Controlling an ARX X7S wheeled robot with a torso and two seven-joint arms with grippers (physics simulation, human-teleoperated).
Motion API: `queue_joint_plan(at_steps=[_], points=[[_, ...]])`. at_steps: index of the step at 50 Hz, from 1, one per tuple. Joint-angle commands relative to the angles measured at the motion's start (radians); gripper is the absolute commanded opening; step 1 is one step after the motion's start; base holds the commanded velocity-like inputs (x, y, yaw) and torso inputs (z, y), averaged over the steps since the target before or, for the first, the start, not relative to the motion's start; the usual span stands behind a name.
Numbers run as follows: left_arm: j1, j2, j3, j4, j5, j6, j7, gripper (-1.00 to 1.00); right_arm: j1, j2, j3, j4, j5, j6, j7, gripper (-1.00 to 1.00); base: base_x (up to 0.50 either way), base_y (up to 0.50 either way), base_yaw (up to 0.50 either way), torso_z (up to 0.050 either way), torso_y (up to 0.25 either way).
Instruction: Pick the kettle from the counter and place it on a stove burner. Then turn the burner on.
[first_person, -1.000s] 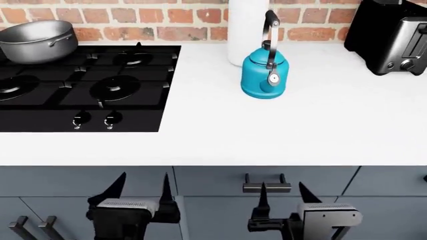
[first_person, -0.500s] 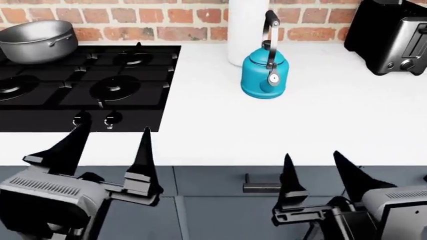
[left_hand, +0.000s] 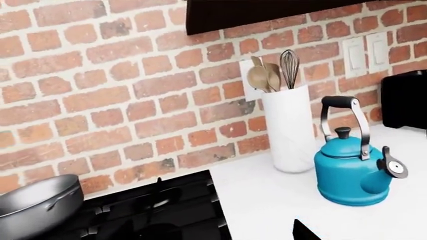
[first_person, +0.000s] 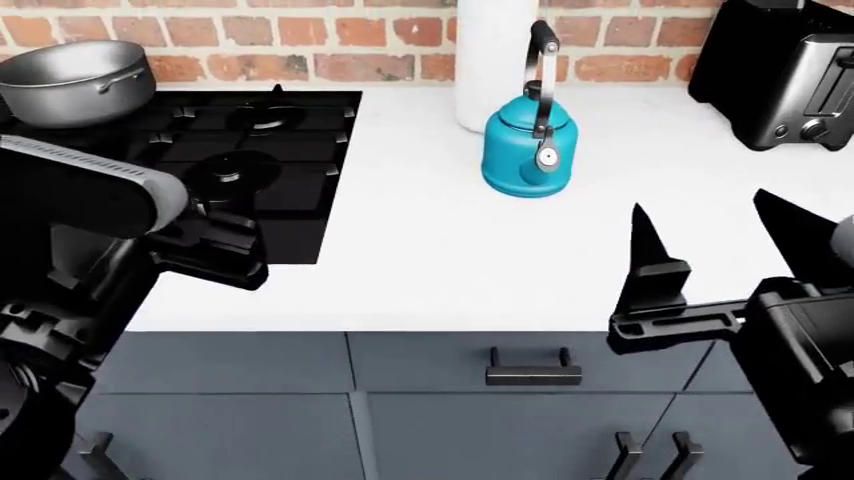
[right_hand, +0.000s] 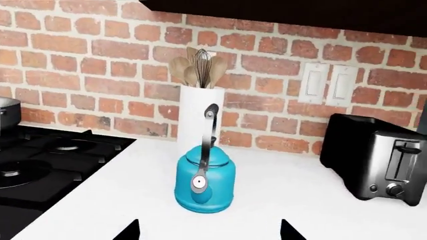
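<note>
Kettle: the teal-blue kettle (first_person: 530, 148) is standing upright on the white bench (first_person: 561, 250), just in front of a white utensil crock (first_person: 494, 60), with its arched handle raised and its black lid knob showing; no claw is touching it.
Kettle markings: a small silver and black disc is showing on its side, but no brand or lettering is readable on it in any view.
Stove burner: the nearest black ring with its square grate (first_person: 234, 172) is sitting in the black hob to the kettle's left, partly covered by the left arm.
Pot: a grey steel pot (first_person: 74, 80) is resting on a rear burner, well apart from the kettle.
Toaster: a black toaster (right_hand: 380, 157) is standing at the bench's right end near the brick wall; no writing is legible on it.
Left claw: the left claw (first_person: 214, 248) is hanging over the hob's front edge; I cannot tell how its jaws are standing.
Right claw: the right claw (first_person: 714, 250) is holding its two pointed fingers spread wide over the bench, empty, near the kettle's right front.
Wall: two white switch plates (right_hand: 328, 83) are showing, unlabelled.
</note>
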Motion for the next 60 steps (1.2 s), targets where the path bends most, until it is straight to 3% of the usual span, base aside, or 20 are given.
queue_joint_plan(at_steps=[1, 60], points=[[-0.074, -0.051, 0.000, -0.053, -0.051, -0.049, -0.009, 1.00, 0.150, 0.049, -0.035, 0.043, 0.126, 0.056, 0.053, 1.00, 0.00, 0.00, 0.00, 0.000, 0.000], [-0.064, -0.058, 0.009, -0.070, -0.051, -0.032, -0.010, 1.00, 0.116, 0.040, -0.025, 0.047, 0.095, 0.043, 0.039, 1.00, 0.17, 0.00, 0.00, 0.000, 0.000]])
